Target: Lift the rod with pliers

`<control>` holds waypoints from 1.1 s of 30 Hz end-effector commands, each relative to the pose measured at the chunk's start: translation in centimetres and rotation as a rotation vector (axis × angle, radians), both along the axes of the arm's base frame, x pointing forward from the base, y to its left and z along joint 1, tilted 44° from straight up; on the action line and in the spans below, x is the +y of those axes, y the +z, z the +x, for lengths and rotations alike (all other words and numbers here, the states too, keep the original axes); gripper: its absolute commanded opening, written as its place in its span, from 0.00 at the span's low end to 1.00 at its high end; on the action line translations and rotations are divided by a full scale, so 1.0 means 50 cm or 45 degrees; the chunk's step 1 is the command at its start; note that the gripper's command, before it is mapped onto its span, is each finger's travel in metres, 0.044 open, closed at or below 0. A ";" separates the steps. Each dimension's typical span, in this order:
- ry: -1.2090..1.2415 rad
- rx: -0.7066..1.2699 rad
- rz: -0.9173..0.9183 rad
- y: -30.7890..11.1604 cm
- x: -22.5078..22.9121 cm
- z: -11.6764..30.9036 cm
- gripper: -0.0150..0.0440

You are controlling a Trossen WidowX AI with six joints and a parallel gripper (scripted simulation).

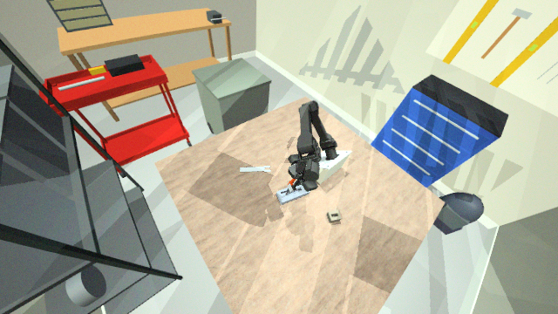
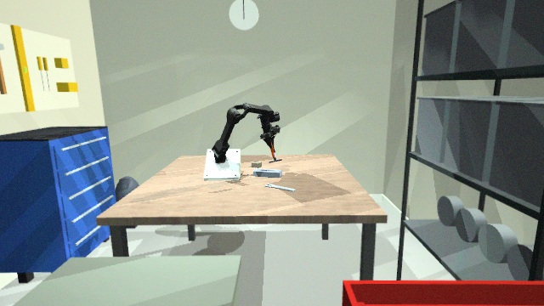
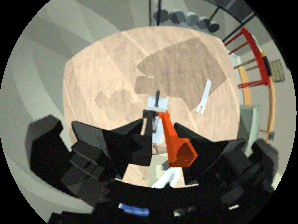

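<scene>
The black 2-fingered gripper [image 1: 295, 185] [image 2: 273, 144] [image 3: 158, 123] grips the orange-and-black locking pliers [image 1: 289, 186] [image 2: 273, 150] [image 3: 174, 142], their jaws holding the thin dark rod [image 2: 275, 161] [image 3: 158, 99] above the tabletop.

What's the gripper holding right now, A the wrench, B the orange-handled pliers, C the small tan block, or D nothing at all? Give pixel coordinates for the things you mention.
B: the gripper's [image 2: 273, 142] [image 3: 159, 145] fingers are closed around the pliers' orange handle [image 2: 272, 149] [image 3: 176, 142].

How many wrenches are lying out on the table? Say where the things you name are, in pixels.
1. The pale wrench [image 1: 253, 169] [image 2: 282, 188] [image 3: 206, 91] lies flat on the table [image 1: 314, 275] [image 2: 191, 204] [image 3: 100, 75], beside the shelf-side dark shadow patch. No other shows; none seems hidden.
</scene>
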State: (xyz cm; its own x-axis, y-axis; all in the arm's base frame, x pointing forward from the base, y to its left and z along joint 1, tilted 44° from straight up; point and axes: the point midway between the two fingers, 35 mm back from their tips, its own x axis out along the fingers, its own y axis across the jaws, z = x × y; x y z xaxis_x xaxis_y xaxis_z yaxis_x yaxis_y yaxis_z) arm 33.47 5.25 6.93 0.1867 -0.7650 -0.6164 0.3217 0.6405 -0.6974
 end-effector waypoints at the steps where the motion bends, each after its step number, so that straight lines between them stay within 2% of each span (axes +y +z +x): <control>1: 0.039 -0.044 -0.007 0.018 0.014 0.008 0.43; 33: 0.150 -0.167 -0.059 0.064 0.051 0.022 0.43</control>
